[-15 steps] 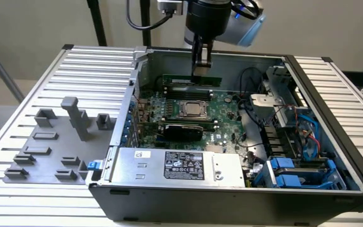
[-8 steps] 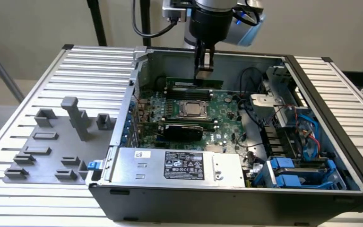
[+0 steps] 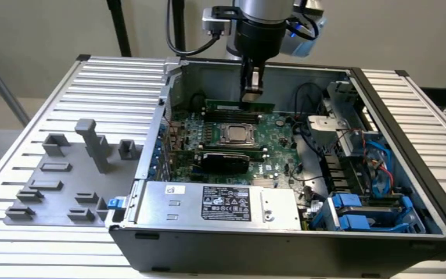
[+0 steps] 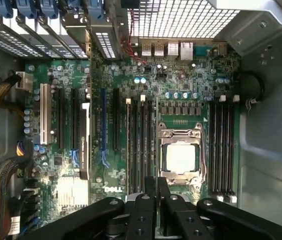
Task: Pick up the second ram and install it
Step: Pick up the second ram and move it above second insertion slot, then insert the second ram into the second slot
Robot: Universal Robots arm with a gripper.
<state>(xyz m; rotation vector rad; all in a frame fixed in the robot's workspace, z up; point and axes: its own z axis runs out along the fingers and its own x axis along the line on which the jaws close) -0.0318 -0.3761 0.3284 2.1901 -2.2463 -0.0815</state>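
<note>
The second ram (image 3: 238, 106), a narrow green stick, hangs level above the motherboard (image 3: 273, 136), just beyond the silver CPU (image 3: 238, 134). My gripper (image 3: 250, 97) reaches straight down from above and is shut on the stick's middle. In the wrist view the black fingers (image 4: 148, 197) are pressed close together. The gripper (image 4: 156, 181) hovers there over the board between the CPU (image 4: 180, 157) and a bank of black memory slots (image 4: 141, 145). Another bank of slots (image 4: 220, 145) lies on the CPU's other side. The stick itself shows edge-on in that view, as a thin line running up from between the fingers.
The open case has a grey power supply (image 3: 215, 203) at its near edge and blue drive bays (image 3: 362, 215) at the exterior view's right. A black expansion card (image 3: 223, 158) stands near the CPU. A grey parts holder (image 3: 60, 174) sits on the slatted table at the left.
</note>
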